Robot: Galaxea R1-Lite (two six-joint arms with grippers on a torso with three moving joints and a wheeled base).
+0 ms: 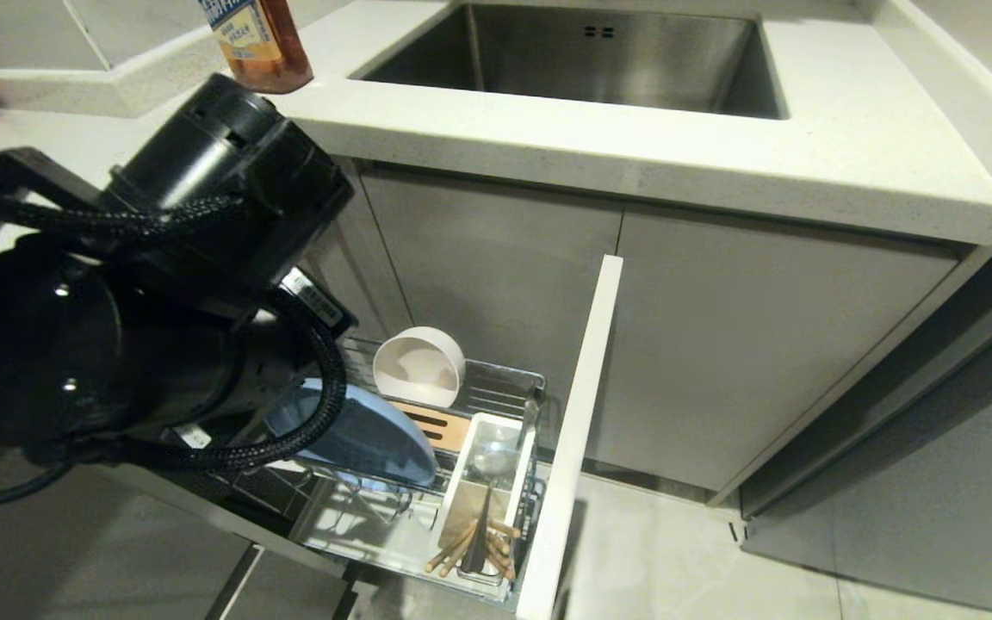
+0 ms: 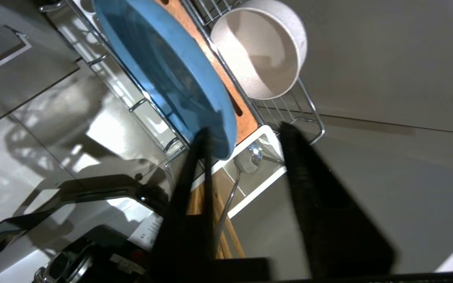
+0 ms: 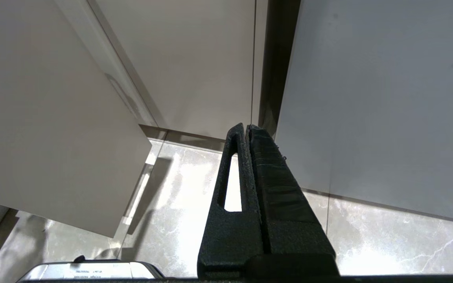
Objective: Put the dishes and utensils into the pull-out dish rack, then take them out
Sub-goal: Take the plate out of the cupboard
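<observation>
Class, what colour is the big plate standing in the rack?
Light blue plate; clearest in the left wrist view.

The pull-out dish rack (image 1: pixel 496 383) stands open at lower centre, its tall pale front (image 1: pixel 573 430) edge-on. A blue plate (image 1: pixel 375 435) stands on edge in it, a cream bowl (image 1: pixel 419 366) behind, and chopsticks (image 1: pixel 470 551) with a spoon (image 1: pixel 489 456) in the white holder (image 1: pixel 509 430). The black left arm (image 1: pixel 117 293) fills the left. A sink (image 1: pixel 582 56) lies upper centre.

I am seeing a steel sink (image 1: pixel 616 56) sitting in the pale countertop (image 1: pixel 849 146), an amber bottle (image 1: pixel 259 43) standing beside it, grey cabinet doors (image 1: pixel 754 344) hanging below.
</observation>
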